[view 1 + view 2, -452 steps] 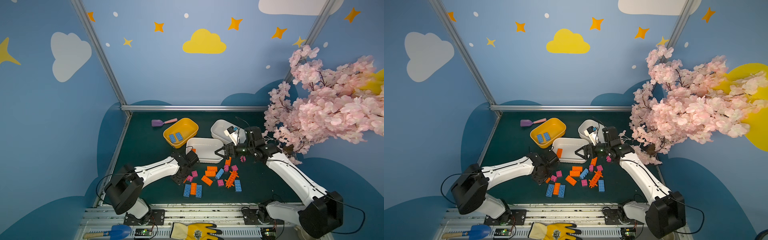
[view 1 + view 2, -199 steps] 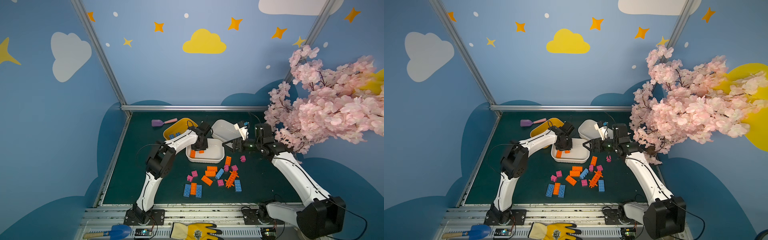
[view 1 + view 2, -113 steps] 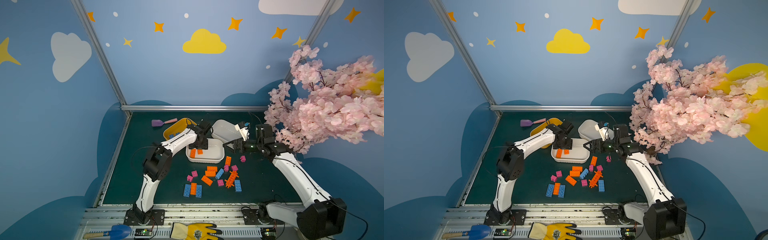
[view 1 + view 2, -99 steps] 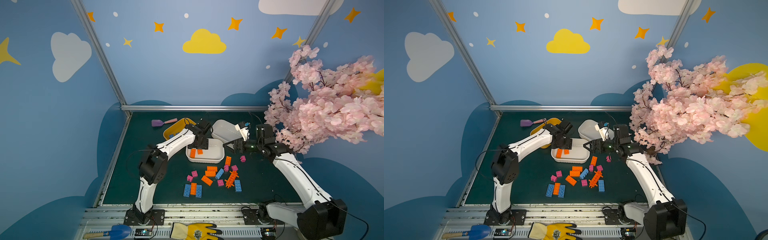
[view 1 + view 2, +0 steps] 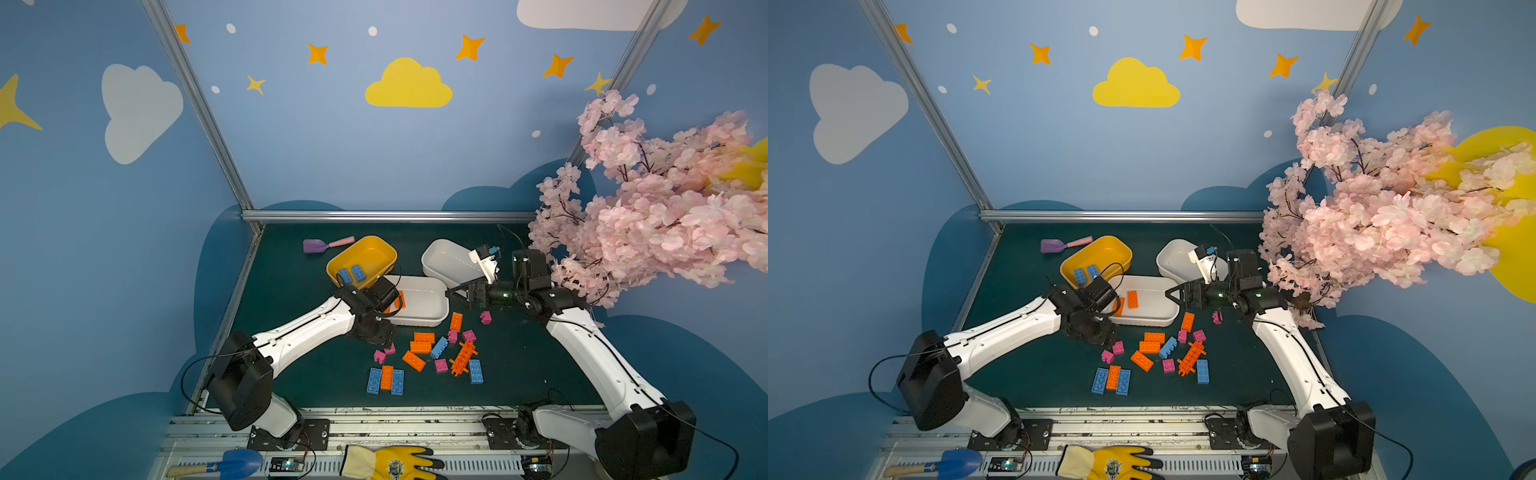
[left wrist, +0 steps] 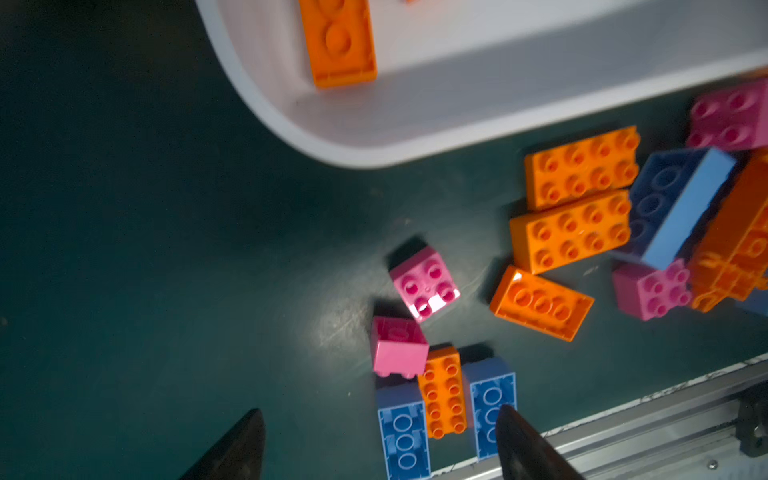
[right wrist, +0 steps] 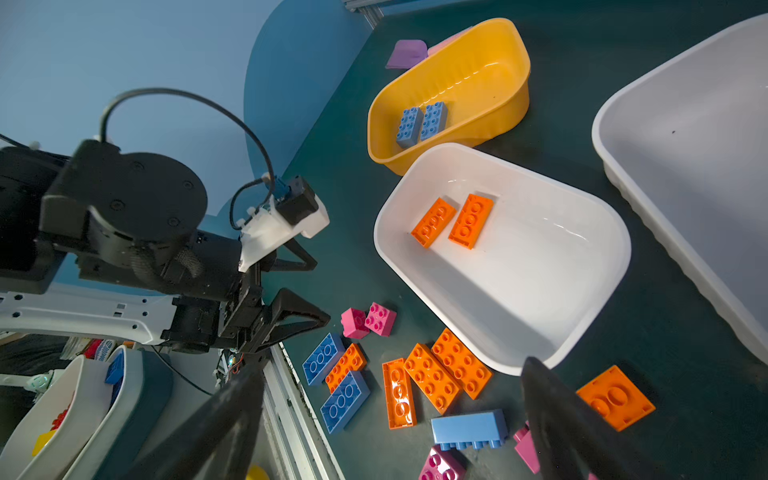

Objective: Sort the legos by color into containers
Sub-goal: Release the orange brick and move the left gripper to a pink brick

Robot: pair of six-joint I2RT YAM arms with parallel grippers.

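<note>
- Tabletop [image 5: 519, 365]: dark green mat, scuffed, faintly glossy. An aluminium rail [image 5: 415, 424] runs along the front edge.
- Walls [image 5: 332, 145]: matte blue with painted clouds and stars. A pink blossom branch [image 5: 665, 216] overhangs the right edge.
- Glove [image 5: 390, 463] and trowel [image 5: 232, 463] lie in front of the rail, off the mat.
- Scoop [image 5: 320, 245] lies near the back-left corner, beside the yellow tub [image 5: 372, 253]. A blue pair [image 5: 351, 273] of bricks sits inside that tub.
- Near white tub [image 5: 424, 299]: mid-table, smooth, round-cornered. An orange pair [image 5: 1132, 299] lies flat inside.
- Far white tub [image 5: 444, 259]: towards the back-right, its right end hidden behind the right wrist camera.
- Legos [image 5: 428, 353]: loose, glossy, studded plastic between the near white tub and the front edge. They are orange and blue oblongs and square magenta ones, plus one spiky bar [image 5: 461, 357]. Some lie on their sides.
- Left gripper [image 6: 379, 411]: fingers spread with nothing between them, over the pile's left side. In a top view its wrist covers the near tub's left end and half-hides one orange brick.
- Right gripper [image 7: 392, 370]: fingers wide apart, holding nothing, just off the near tub's right end.
- The left wrist view is blurred towards its edges.
</note>
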